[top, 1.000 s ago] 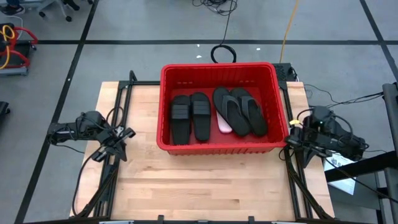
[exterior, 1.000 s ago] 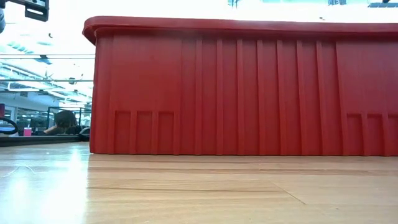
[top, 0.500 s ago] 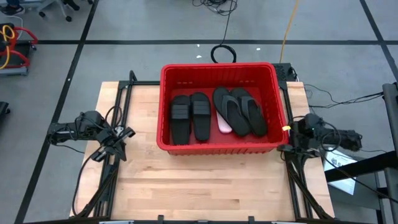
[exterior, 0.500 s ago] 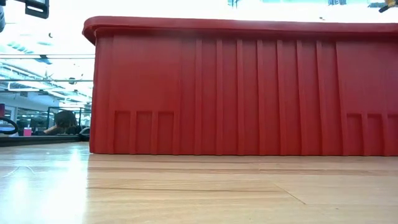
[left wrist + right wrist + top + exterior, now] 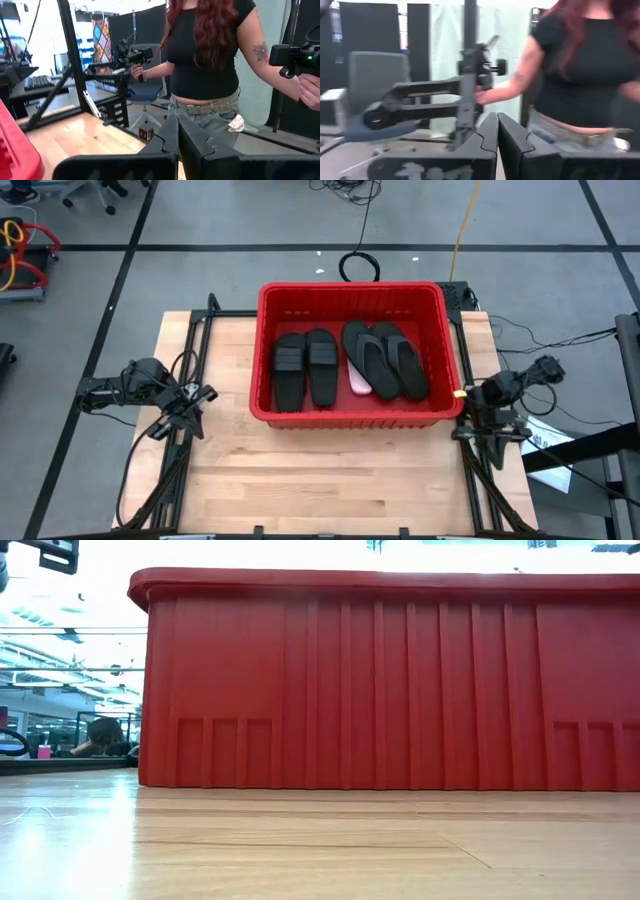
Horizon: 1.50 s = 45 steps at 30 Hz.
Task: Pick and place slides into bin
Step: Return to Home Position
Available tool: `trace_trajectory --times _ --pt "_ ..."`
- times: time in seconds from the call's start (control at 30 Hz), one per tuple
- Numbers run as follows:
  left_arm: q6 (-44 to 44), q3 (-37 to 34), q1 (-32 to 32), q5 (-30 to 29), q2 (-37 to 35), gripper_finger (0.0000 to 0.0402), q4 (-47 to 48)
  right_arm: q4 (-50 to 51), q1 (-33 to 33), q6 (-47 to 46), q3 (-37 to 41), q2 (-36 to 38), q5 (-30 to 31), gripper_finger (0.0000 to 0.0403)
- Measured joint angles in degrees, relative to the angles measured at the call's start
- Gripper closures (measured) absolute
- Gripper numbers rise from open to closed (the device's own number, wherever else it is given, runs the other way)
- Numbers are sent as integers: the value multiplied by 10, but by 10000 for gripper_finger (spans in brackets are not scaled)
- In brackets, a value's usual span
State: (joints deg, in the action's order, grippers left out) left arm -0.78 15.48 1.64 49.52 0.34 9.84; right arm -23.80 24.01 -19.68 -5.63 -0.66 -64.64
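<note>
The wooden table [image 5: 330, 480] carries the red bin [image 5: 350, 288], which stands at the middle of its far half. In the low view the bin's ribbed wall [image 5: 400, 680] fills most of the picture and rests flat on the boards.

Beyond the table a person [image 5: 210, 60] in a black top and jeans stands, one hand on a dark handle.

The left pincer [image 5: 203, 393] hangs over the table's left edge, well apart from the bin. Its wrist view shows the two fingers pressed together with nothing between them. The right pincer [image 5: 470, 394] sits at the table's right edge, just beside the bin's near right corner, fingers likewise together and empty.

Inside the bin, two black wide-strap slides [image 5: 305, 368] lie side by side on the left, and two black flip-flops [image 5: 388, 360] lie on the right. A pale pink slide [image 5: 359, 384] peeks out from beneath the flip-flops.
</note>
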Motion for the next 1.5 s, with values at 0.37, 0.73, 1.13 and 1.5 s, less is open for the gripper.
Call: trace_trajectory --times 0.37,0.73,1.13,1.5 --pt "32 0 0 49 0 394 30 -44 114 30 46 -2 16 403" --pt "73 -23 0 74 0 394 -5 -47 139 41 47 -2 16 403" --pt "-120 -149 57 94 0 394 -297 -46 140 52 48 -2 15 403" --pt "-93 -149 122 100 0 394 -213 -45 140 56 48 -2 15 403"
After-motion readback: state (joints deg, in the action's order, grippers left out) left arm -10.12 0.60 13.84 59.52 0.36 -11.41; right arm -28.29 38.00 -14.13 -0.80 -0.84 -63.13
